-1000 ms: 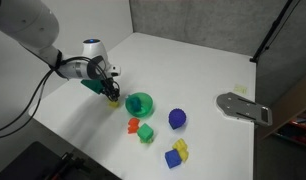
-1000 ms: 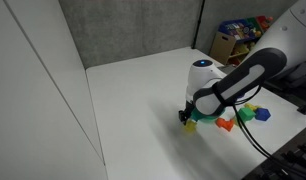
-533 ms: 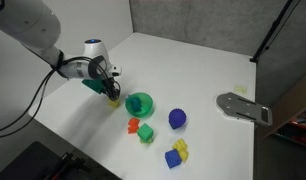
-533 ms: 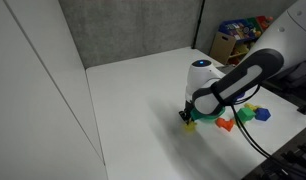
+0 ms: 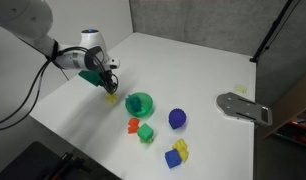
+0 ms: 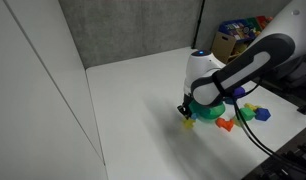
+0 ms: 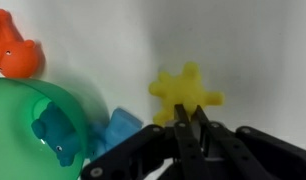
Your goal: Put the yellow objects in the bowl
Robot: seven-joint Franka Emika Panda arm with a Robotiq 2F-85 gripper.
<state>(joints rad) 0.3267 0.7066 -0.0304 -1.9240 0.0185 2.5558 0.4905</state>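
In the wrist view my gripper (image 7: 188, 110) is shut, its two fingertips pinched on one point of the yellow star (image 7: 183, 92). In an exterior view the gripper (image 5: 107, 90) hangs just left of the green bowl (image 5: 139, 103), with the star (image 5: 113, 97) at its tips, close above the white table. The bowl (image 7: 28, 125) fills the lower left of the wrist view. The blocky yellow piece (image 5: 182, 149) lies far from the gripper, against the blue block (image 5: 173, 158). In an exterior view the arm hides part of the bowl (image 6: 207, 113).
An orange piece (image 5: 132, 124), a green cube (image 5: 146, 133) and a blue ball (image 5: 177, 119) lie past the bowl. A grey flat plate (image 5: 243, 107) rests near the table's far edge. A light blue piece (image 7: 118, 130) shows beside the bowl.
The jaws have closed on the yellow star. The wrist has risen a little and turned, and the star has come up slightly with it.
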